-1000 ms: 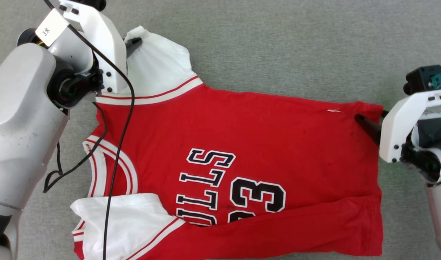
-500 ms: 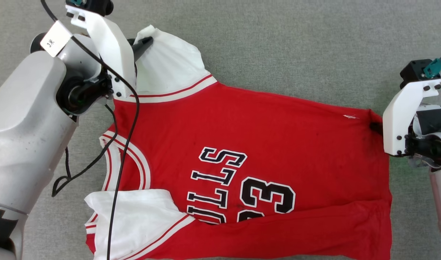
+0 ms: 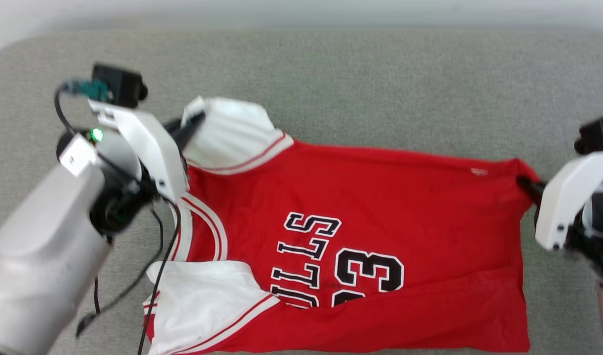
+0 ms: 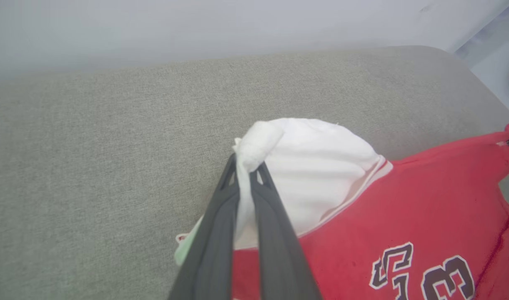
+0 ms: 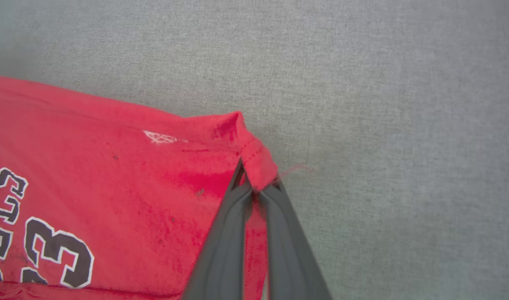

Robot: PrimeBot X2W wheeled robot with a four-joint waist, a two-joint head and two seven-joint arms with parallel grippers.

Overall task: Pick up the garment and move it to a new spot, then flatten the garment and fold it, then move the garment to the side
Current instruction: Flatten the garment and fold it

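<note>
The garment (image 3: pixel 380 207), a red jersey with white sleeves and black numerals, lies spread sideways on the grey surface, its near edge folded over. My left gripper (image 3: pixel 195 121) is shut on the tip of the far white sleeve (image 4: pixel 317 166), which bunches between its dark fingers (image 4: pixel 221 216). At the jersey's far hem corner (image 5: pixel 254 162), my right gripper (image 3: pixel 524 185) is shut on the red fabric. Both pinched corners are raised a little off the surface. The garment (image 5: pixel 113 187) stretches between the two grippers.
The grey fabric surface (image 3: pixel 380 84) extends beyond the jersey to a pale wall at the far edge. A black cable (image 3: pixel 158 261) hangs from my left arm across the near white sleeve (image 3: pixel 203 291).
My right gripper has closed on the hem corner. Both arms lifted their corners slightly. The camera has tilted, bringing the surface's far edge and the wall into view.
</note>
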